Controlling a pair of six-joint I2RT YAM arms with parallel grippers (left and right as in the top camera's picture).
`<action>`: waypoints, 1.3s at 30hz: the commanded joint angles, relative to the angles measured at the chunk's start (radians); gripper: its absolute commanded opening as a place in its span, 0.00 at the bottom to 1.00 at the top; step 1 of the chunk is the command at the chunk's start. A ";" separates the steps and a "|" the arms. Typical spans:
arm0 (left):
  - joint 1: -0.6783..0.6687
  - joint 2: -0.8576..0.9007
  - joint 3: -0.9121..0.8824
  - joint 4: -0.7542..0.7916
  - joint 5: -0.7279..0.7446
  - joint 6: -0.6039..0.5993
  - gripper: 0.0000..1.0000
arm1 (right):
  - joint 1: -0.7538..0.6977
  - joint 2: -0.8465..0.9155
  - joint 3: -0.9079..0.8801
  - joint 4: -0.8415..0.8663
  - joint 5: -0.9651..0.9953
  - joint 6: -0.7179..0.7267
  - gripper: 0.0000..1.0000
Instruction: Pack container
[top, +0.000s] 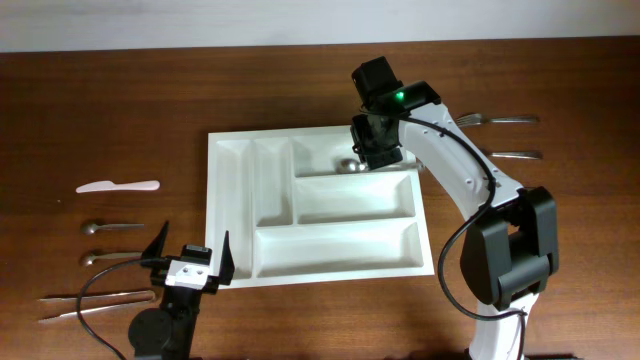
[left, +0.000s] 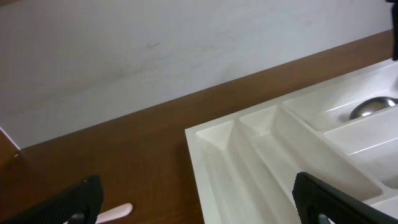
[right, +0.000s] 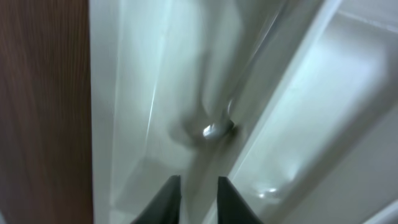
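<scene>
The white cutlery tray (top: 230, 215) lies in the middle of the table, with its far-left corner in the left wrist view (left: 214, 140). My right gripper (top: 380, 150) hangs over the tray's far wide compartment. Its fingers (right: 199, 196) are nearly together and empty above a metal spoon. The spoon's bowl (top: 347, 166) rests in that compartment; it also shows in the right wrist view (right: 211, 129) and the left wrist view (left: 371, 107). My left gripper (top: 190, 262) is open and empty at the tray's near-left corner, its fingers wide apart (left: 199, 208).
Left of the tray lie a pink knife (top: 118, 186), two spoons (top: 110, 227) (top: 112, 257) and a pair of thin metal pieces (top: 95, 305). Two forks (top: 500, 119) (top: 517, 155) lie right of the tray. The pink knife's handle end shows in the left wrist view (left: 115, 211).
</scene>
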 joint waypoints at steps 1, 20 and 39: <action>0.005 -0.008 -0.008 0.001 -0.011 -0.003 0.99 | -0.009 0.001 0.012 0.001 0.009 -0.035 0.34; 0.005 -0.008 -0.008 0.001 -0.011 -0.003 0.99 | -0.354 -0.037 0.013 -0.056 0.011 -0.498 0.33; 0.005 -0.008 -0.008 0.001 -0.011 -0.003 0.99 | -0.356 0.043 0.006 -0.075 0.063 -0.708 0.04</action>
